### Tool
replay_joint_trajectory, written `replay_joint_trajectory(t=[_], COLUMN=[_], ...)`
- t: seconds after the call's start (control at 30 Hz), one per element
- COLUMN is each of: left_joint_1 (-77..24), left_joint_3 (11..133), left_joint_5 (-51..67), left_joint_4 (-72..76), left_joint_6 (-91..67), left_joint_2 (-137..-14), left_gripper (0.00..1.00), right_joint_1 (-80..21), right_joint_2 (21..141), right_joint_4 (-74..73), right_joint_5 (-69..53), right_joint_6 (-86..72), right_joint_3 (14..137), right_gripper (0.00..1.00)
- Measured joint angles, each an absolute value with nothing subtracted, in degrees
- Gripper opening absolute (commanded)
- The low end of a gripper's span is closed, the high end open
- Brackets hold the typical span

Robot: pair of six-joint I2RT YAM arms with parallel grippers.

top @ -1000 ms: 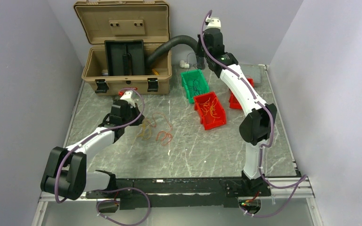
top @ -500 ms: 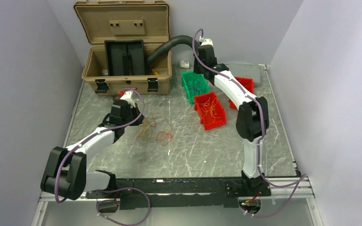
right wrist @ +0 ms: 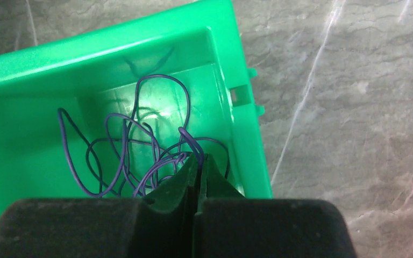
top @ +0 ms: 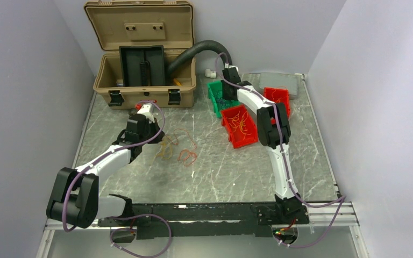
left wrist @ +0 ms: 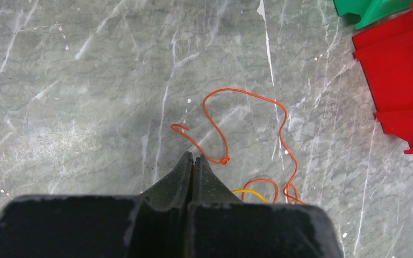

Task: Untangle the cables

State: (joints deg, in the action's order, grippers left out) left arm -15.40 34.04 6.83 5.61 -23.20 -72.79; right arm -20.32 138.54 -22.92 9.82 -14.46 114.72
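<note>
Left end effector [left wrist: 192, 160] closed, orange cable [left wrist: 244, 92] snaking ahead; right end effector [right wrist: 198, 161] closed over coiled dark cables [right wrist: 140, 156].

Two hands are counted, the left hand [left wrist: 192, 157] and the right hand [right wrist: 200, 157]. Three bins are seen: one green bin [right wrist: 113, 51] under the right hand, one red bin [top: 246, 142] beside it, and a second red bin [top: 282, 94] beyond. Ahead of the left hand, one orange wire [left wrist: 247, 97] and one yellow wire [left wrist: 249, 191] are made out. The dark purple wires [right wrist: 123, 156] are too tangled to be counted.
</note>
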Motion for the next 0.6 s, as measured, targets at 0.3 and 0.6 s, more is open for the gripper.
replay_joint_trajectory(t=[0.3,0.6], left_joint_1=[-15.40,-15.40], left_joint_3=[33.63,32.99], left_joint_5=[7.77,8.12], left_joint_4=[6.61,7.25], left_joint_6=[-23.18,-22.94], left_joint_2=[-72.44,-70.85], left_gripper=[0.00,0.00], right_joint_1=[-20.62,-21.08], right_joint_2=[139.04,128.33], right_joint_4=[-23.03,-23.38], right_joint_5=[10.00,8.34], right_joint_6=[-14.06,-13.85], right_joint_3=[115.68,111.53], right_gripper=[0.16,0.31])
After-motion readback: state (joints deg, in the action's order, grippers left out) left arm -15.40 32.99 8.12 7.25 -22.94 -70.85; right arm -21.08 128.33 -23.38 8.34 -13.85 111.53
